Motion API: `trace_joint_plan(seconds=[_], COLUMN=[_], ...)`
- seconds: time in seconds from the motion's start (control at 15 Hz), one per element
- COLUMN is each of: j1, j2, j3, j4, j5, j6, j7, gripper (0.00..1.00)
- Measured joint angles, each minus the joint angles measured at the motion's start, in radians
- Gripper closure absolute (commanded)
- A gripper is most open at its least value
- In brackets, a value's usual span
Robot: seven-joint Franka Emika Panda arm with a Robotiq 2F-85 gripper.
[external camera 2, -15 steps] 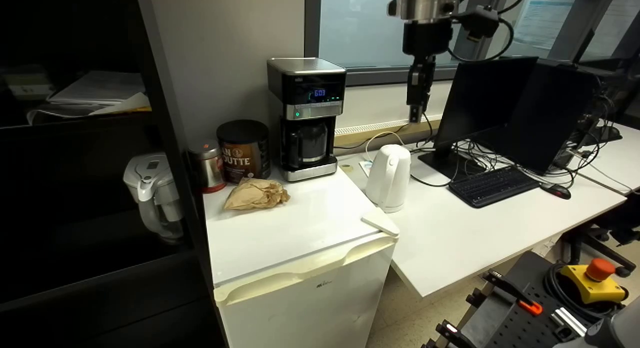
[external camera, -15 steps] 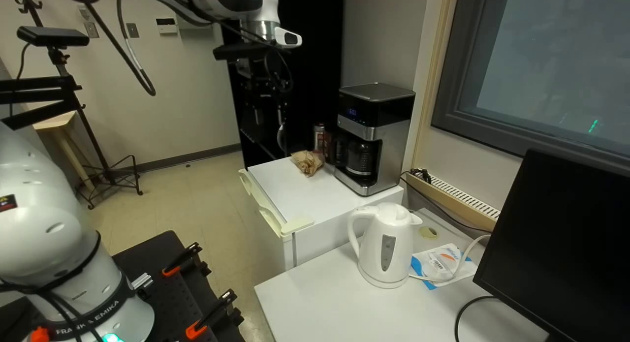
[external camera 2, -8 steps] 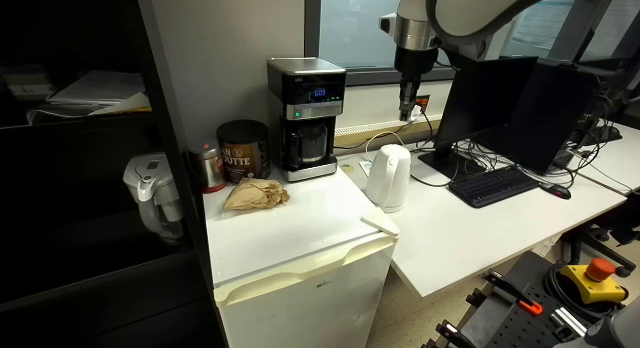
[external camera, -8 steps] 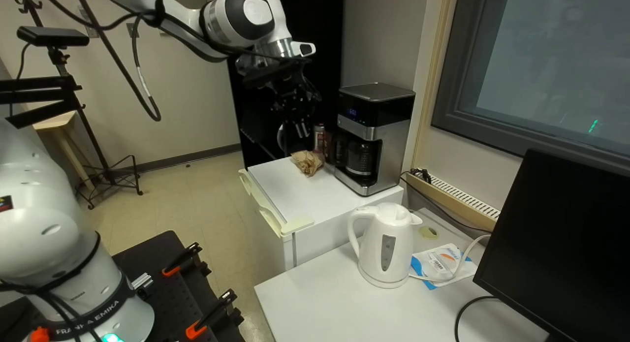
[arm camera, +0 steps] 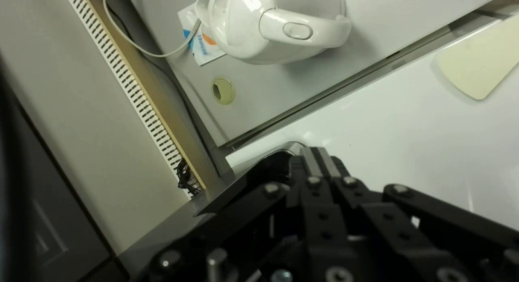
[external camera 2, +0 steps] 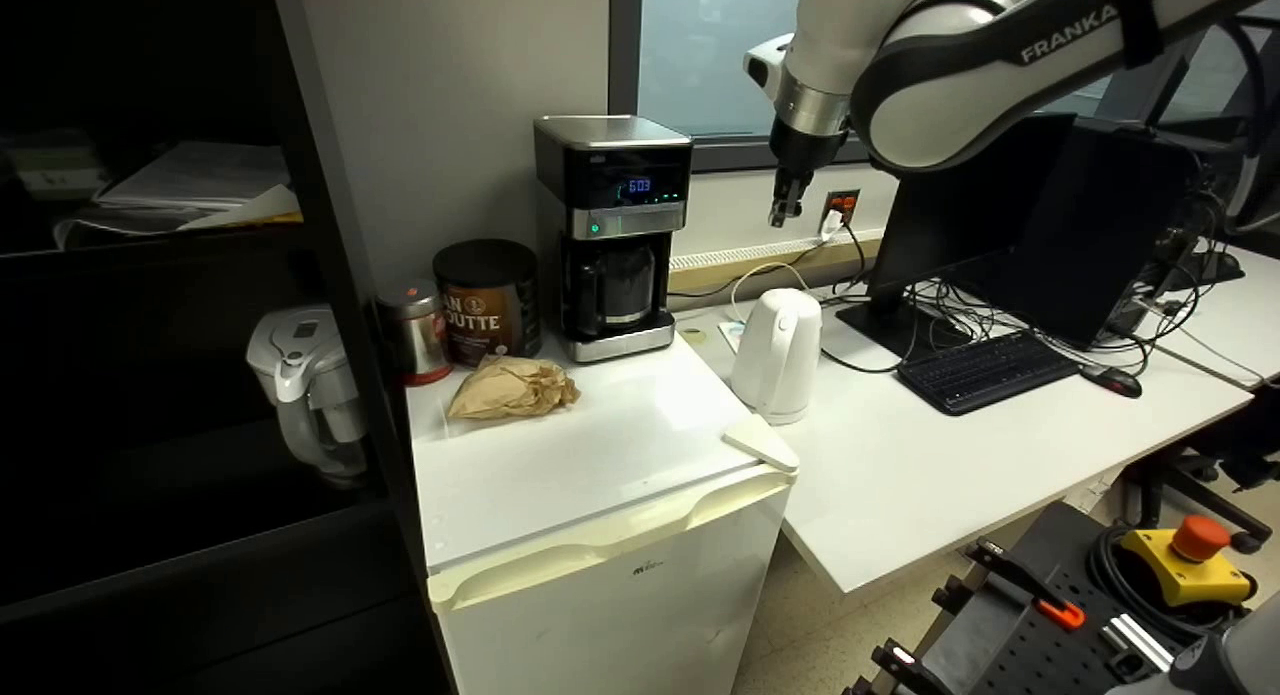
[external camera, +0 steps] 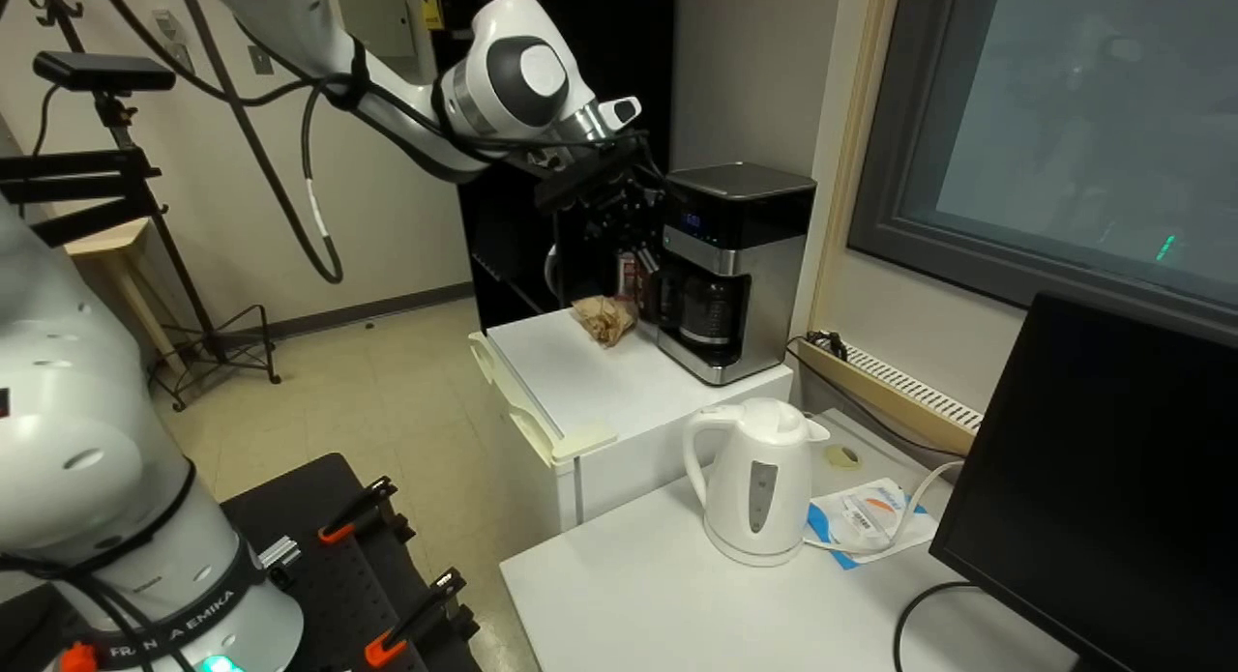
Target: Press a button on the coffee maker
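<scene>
The coffee maker (external camera 2: 625, 175), boxy and black with silver bands, stands on the white fridge top. Its front shows a blue clock display (external camera 2: 638, 186) and a green-lit button (external camera 2: 595, 228) on the silver band. In an exterior view my gripper (external camera: 648, 259) hangs tilted beside the machine's front and overlaps its edge. Seen from elsewhere, the gripper (external camera 2: 785, 215) appears apart from it, to the right. In the wrist view the gripper (arm camera: 321, 155) is shut with nothing between its pads, and part of the coffee maker (arm camera: 265, 166) shows beside the fingertips. The buttons are hidden there.
A white kettle (external camera 2: 775, 360) stands on the desk (external camera 2: 960, 475) beside the fridge (external camera 2: 600, 475). A crumpled paper bag (external camera 2: 515, 387), a brown can (external camera 2: 488, 310) and a metal tin (external camera 2: 415, 335) sit left of the coffee maker. A monitor (external camera: 1112, 479) stands on the desk.
The arm has come lower and closer to the coffee maker, and the gripper has tilted. Its fingers, spread a second ago, have come together. The coffee maker and the other objects have not moved.
</scene>
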Motion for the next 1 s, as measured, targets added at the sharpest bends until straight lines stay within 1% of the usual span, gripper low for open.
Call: trace_joint_plan(seconds=[0.33, 0.67, 1.0], j1=[-0.016, -0.016, -0.014], j2=[0.099, 0.194, 0.267], j3=[-0.01, -0.014, -0.014], j4=[0.038, 0.113, 0.181], j5=[-0.115, -0.221, -0.299], j6=[0.14, 0.224, 0.281], j7=[0.044, 0.096, 0.143], gripper=[0.99, 0.99, 1.0])
